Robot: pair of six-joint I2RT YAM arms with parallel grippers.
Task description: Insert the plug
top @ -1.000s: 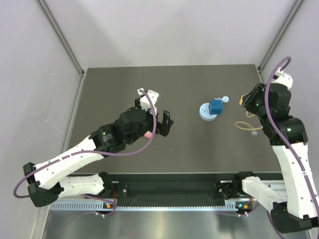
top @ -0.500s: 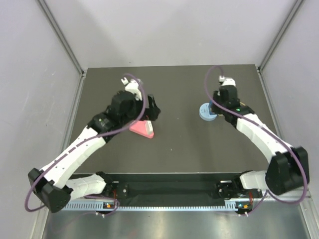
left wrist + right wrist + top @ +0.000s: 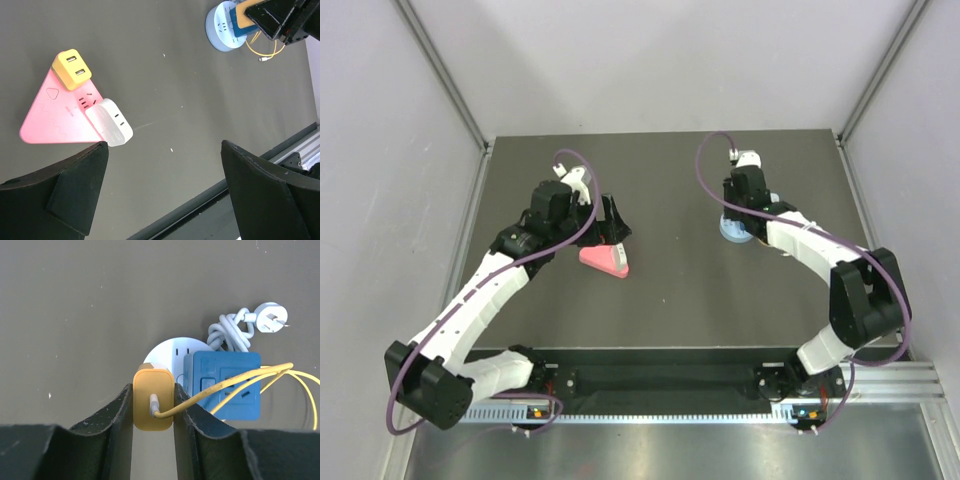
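Observation:
The plug, a small yellow square block with a thin yellow wire coming out of its back, is clamped between the fingers of my right gripper. Its far end overlaps the near rim of a round pale-blue socket base; whether it touches is unclear. From above, the right gripper hangs over that socket. My left gripper is open and empty, just behind a pink triangular power strip. In the left wrist view its fingers straddle bare table, left gripper.
A blue adapter block sits on the round socket, with a knotted white cord and its white plug behind. The pink strip carries a loose yellow block and a white adapter. Grey walls enclose the table.
The right arm has swung in from the far right to the round socket, with the plug in its grip now. The left arm pulled back and left, uncovering the pink strip.

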